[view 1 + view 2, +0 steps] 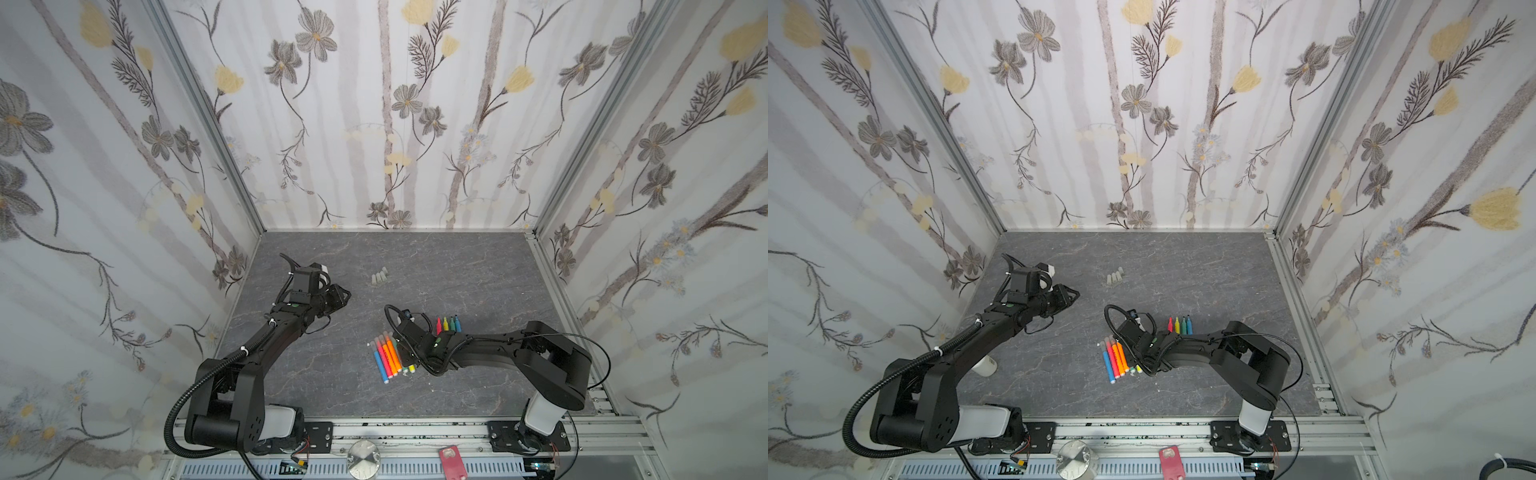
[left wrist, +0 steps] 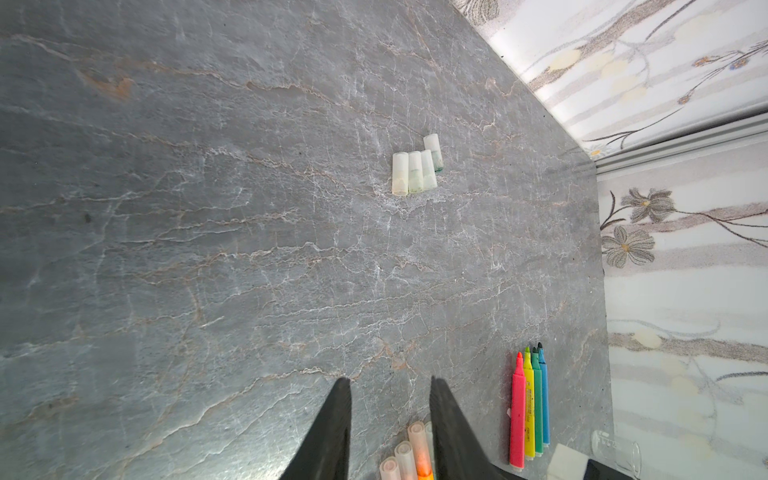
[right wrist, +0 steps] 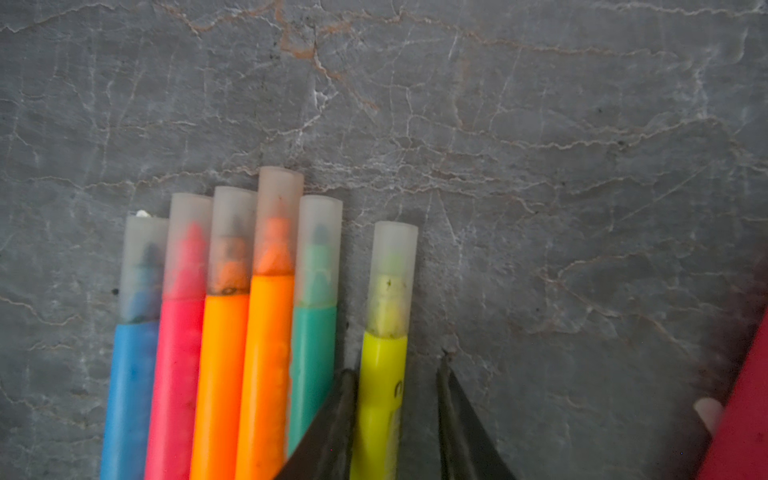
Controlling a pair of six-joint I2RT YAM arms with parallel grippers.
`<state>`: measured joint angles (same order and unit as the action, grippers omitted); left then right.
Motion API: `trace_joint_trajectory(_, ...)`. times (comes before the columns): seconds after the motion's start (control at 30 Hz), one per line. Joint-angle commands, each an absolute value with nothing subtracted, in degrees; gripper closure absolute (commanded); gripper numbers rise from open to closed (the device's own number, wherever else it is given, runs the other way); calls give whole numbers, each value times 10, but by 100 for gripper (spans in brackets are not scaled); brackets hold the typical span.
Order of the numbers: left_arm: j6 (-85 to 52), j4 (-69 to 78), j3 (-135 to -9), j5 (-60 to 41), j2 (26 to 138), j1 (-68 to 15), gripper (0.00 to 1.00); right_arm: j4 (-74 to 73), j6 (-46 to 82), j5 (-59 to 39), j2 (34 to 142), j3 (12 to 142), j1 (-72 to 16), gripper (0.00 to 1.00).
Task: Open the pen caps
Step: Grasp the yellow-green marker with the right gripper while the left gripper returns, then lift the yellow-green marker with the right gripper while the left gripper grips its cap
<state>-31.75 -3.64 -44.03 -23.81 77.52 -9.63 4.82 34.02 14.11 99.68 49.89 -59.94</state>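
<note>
Several capped pens [image 1: 386, 357] lie side by side mid-table, their translucent pen caps [image 3: 278, 220] pointing away from the front rail. My right gripper [image 3: 397, 365] is low over the row and open. Its fingers straddle the yellow pen [image 3: 380, 395], which lies slightly apart from the green one. One finger touches the barrel and the other stands off it. The yellow pen's cap [image 3: 392, 274] is on. Several uncapped pens [image 1: 449, 324] lie behind the right wrist. Several loose caps [image 1: 380, 276] lie further back. My left gripper [image 2: 388, 380] hovers open and empty at the left [image 1: 340, 297].
The right arm [image 1: 498, 353] stretches across the table's right half and the left arm [image 1: 266, 345] across its left. The floral walls [image 1: 415, 124] close in three sides. A red object [image 1: 451, 459] and a silver knob [image 1: 363, 457] sit on the front rail.
</note>
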Motion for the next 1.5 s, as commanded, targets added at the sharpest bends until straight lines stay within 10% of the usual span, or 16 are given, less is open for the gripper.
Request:
trace_joint_trajectory(0.0, -319, -34, -447, -244, 772, -96, 68, 76, 351, 128, 993, 480, -602, 70)
trace_joint_trajectory(0.37, -325, -71, -484, -237, 762, -144, 68, 32, 346, 101, 957, 436, -599, 93)
trace_joint_trajectory(1.47, -422, 25, -561, -286, 915, -363, 62, -114, 369, -70, 783, 404, -440, 97)
